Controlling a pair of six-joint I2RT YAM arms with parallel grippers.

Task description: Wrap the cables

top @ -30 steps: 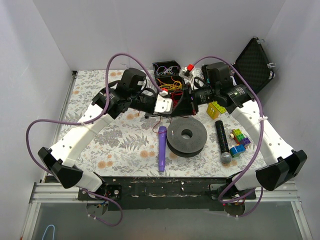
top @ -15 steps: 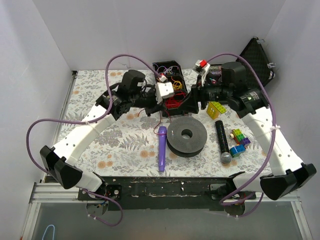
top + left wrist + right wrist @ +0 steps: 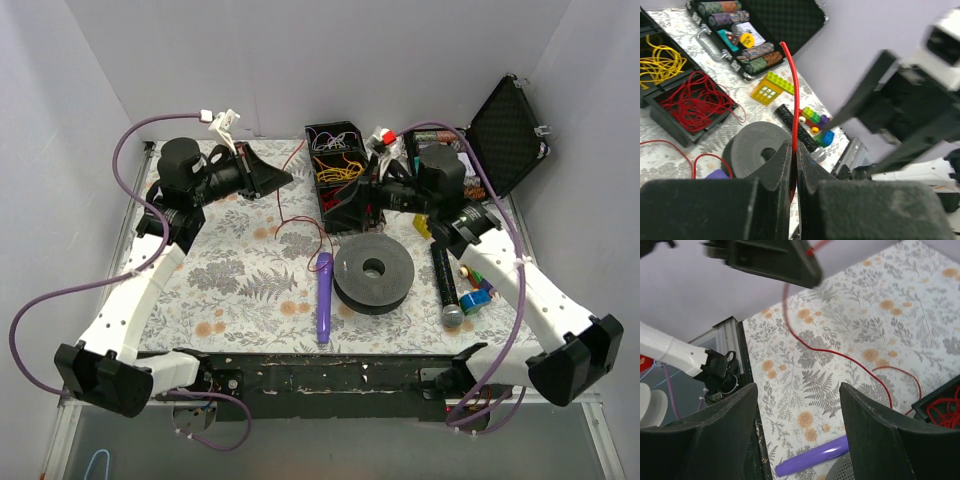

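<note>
1. The left gripper (image 3: 283,176), raised near the far-left corner of the bench, is clamped on a red wire (image 3: 795,95). Its wrist view shows the jaws pressed together with the wire standing up between them.
2. The right gripper (image 3: 797,390) hovers by the near end of the compartment box (image 3: 675,131), which sits at the middle of the far edge. Its fingers are spread wide and hold nothing.
3. Below the pinch the wire drops to the floral bench top. It then trails in loose bends toward the bench centre and the box's red-wire compartment. Whether it joins the bundle there cannot be told.
4. The wire's long run lies from the far-left corner toward the centre, with the slack in plain view of the right wrist camera. The right arm is nearer that free length, while the left arm anchors the raised end.
5. No coil shows, so the wrap appears not yet begun. The next move likely calls for the open gripper to take the slack low on the bench, clear of the box wall.
6. A purple cylinder (image 3: 323,295) lies toward the near edge, its far tip just beside the wire's last bend. A black disc (image 3: 372,270) sits beside it.
</note>
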